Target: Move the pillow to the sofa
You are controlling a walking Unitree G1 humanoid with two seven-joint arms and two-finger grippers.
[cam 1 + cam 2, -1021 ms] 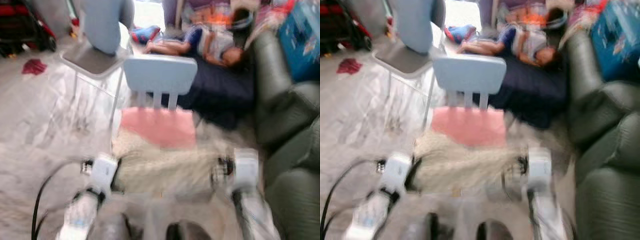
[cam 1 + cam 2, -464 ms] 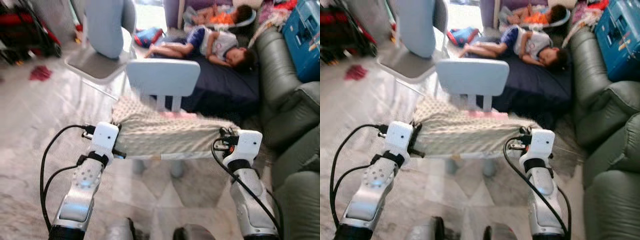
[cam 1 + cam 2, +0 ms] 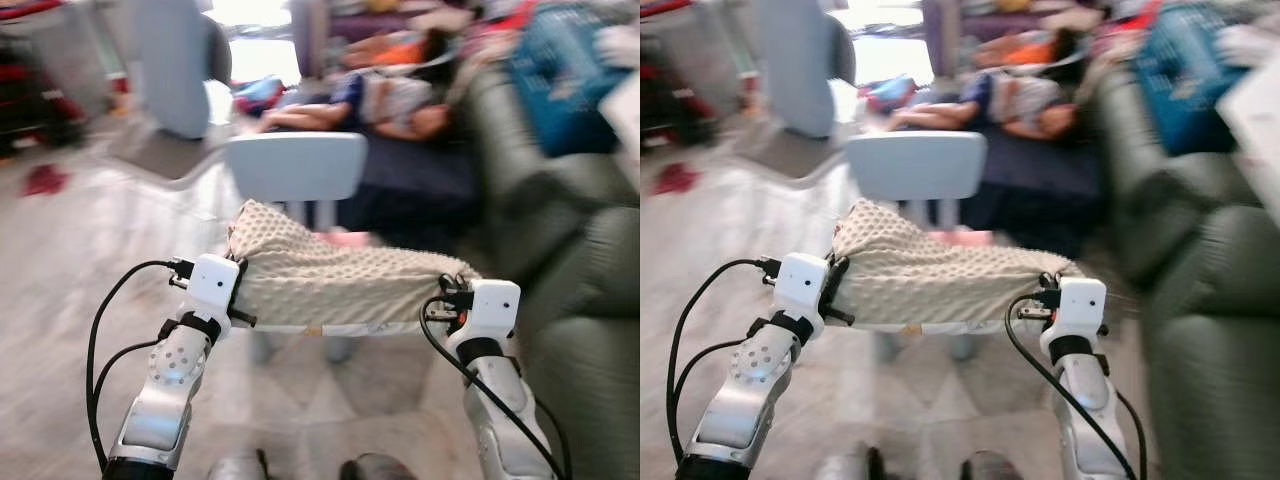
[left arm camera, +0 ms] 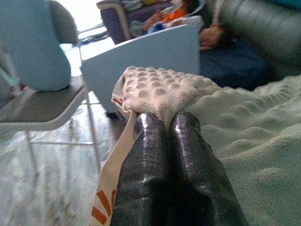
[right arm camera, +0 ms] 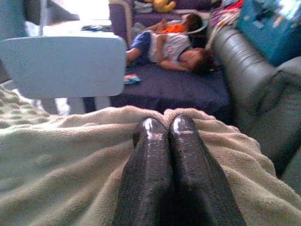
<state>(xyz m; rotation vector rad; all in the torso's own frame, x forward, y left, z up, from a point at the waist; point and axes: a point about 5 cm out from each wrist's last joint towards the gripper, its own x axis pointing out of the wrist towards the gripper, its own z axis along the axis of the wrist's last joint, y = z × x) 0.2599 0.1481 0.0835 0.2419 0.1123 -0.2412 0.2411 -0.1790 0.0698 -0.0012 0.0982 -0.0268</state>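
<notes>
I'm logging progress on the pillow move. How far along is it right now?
Done: the pillow is picked up, held in the air in front of the small blue chair. In hand: the left pincer and right pincer are each shut on one end of it. Left: carrying it to the green sofa on the robot's right and setting it down there.

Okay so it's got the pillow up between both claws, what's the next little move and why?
Probably turn to the robot's right and carry it toward the sofa. The pillow hangs lifted in front of the small chair, with the left claw and right claw pinching its two ends, and the green sofa sits on that side.
</notes>
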